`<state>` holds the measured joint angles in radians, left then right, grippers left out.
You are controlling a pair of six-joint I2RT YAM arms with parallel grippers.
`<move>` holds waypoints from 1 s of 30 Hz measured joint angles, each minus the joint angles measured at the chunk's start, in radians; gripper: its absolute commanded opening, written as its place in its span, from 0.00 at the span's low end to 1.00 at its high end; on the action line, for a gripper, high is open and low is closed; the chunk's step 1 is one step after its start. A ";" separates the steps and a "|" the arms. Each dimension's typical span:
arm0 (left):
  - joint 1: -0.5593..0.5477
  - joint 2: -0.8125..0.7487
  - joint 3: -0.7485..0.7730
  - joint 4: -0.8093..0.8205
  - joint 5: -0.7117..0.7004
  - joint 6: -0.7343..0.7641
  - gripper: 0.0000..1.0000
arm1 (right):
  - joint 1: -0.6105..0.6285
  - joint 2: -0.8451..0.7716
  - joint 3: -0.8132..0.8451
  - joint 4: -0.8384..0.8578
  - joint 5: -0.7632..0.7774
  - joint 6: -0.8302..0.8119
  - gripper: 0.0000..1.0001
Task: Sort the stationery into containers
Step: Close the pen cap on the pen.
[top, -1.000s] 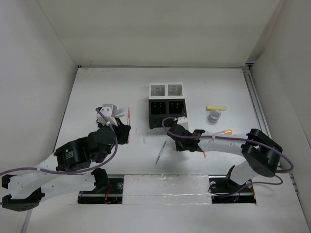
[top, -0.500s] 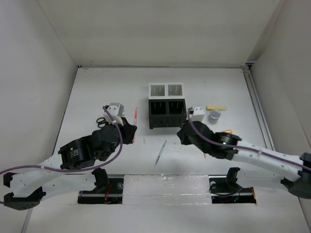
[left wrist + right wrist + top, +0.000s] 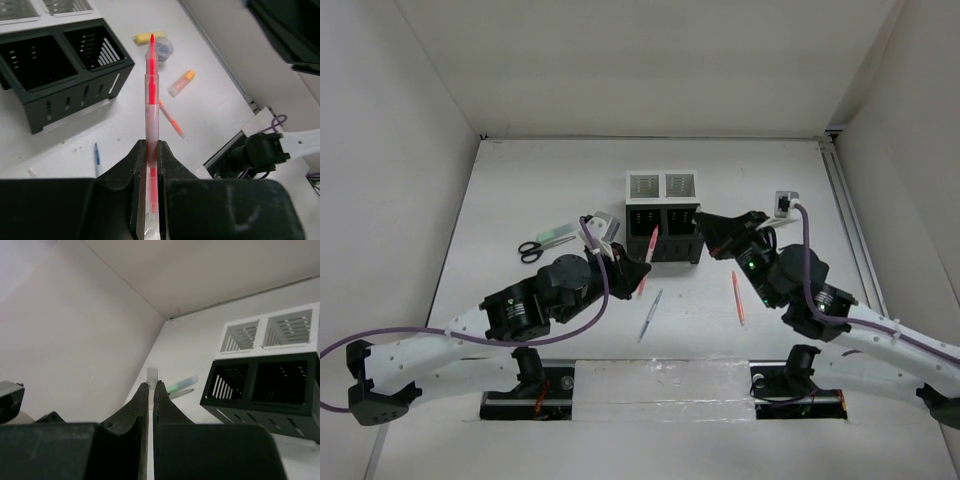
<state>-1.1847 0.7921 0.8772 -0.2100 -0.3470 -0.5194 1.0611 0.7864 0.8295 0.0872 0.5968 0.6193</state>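
Observation:
My left gripper point(image 3: 151, 145) is shut on a thin red-orange pen point(image 3: 151, 90), which points up and forward. From above, that gripper point(image 3: 636, 268) holds the pen point(image 3: 650, 244) just in front of the left black container point(image 3: 645, 232). My right gripper point(image 3: 151, 384) is shut on a thin stick with a clear tube end point(image 3: 151, 373), most likely a pen. It hovers point(image 3: 709, 223) at the right side of the black containers point(image 3: 260, 382). The two white mesh containers point(image 3: 661, 184) stand behind the black ones.
On the table lie a red-orange pen point(image 3: 737, 297), a grey-blue pen point(image 3: 651, 313), black-handled scissors point(image 3: 530, 250) and a green marker point(image 3: 557, 235). The left wrist view also shows a yellow marker point(image 3: 150, 36), a round grey piece point(image 3: 164, 48) and an orange marker point(image 3: 181, 83).
My left arm has carried the red-orange pen rightward to the front of the black containers. My right arm has swung up off the table to the containers' right side.

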 measured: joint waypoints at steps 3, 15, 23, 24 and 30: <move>0.000 0.011 -0.014 0.068 0.038 0.011 0.00 | 0.000 0.068 0.000 0.093 -0.006 -0.004 0.00; 0.000 0.018 -0.019 0.163 0.090 0.026 0.00 | 0.000 0.129 0.000 0.236 -0.043 -0.011 0.00; 0.000 0.025 -0.030 0.177 0.104 0.030 0.00 | 0.000 0.151 0.000 0.267 -0.058 -0.010 0.00; 0.000 0.026 -0.032 0.177 0.105 0.032 0.00 | 0.000 0.157 0.000 0.267 -0.061 -0.010 0.00; 0.000 0.038 -0.033 0.179 0.105 0.034 0.00 | 0.000 0.175 0.000 0.266 -0.077 -0.010 0.00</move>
<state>-1.1847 0.8299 0.8440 -0.0315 -0.2417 -0.4850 1.0611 0.9611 0.8291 0.3534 0.5201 0.6094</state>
